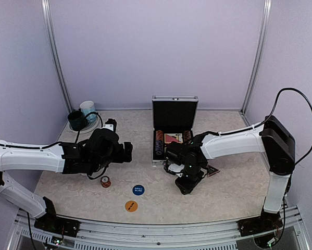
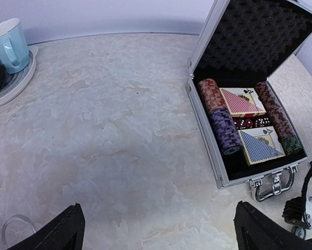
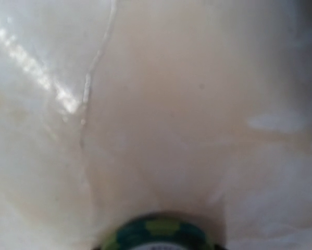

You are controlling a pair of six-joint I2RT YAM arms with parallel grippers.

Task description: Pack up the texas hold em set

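Evidently left open for loading: silver case (image 1: 174, 130) at centre of the top view, lid upright toward the back wall, handle pointing at the arms, mouth facing up. Inside, lying on their sides with long axes running hinge to handle: chip rows (image 2: 221, 122), flanking two card decks (image 2: 242, 101). Not yet packed, at lower left of that view: red chip stack (image 1: 105, 182), blue button (image 1: 138, 190), orange button (image 1: 131, 206); just right of the case front, dark triangular marker (image 1: 214, 170). Moving over bare table (image 2: 93, 130), jaws spread wide on nothing, likely to stay clear: left gripper (image 1: 128, 152). Pressed low before the case: right gripper (image 1: 186, 179), green-edged chip (image 3: 158, 234) at the bottom edge of its blurred view; cannot tell whether clenched or loose.
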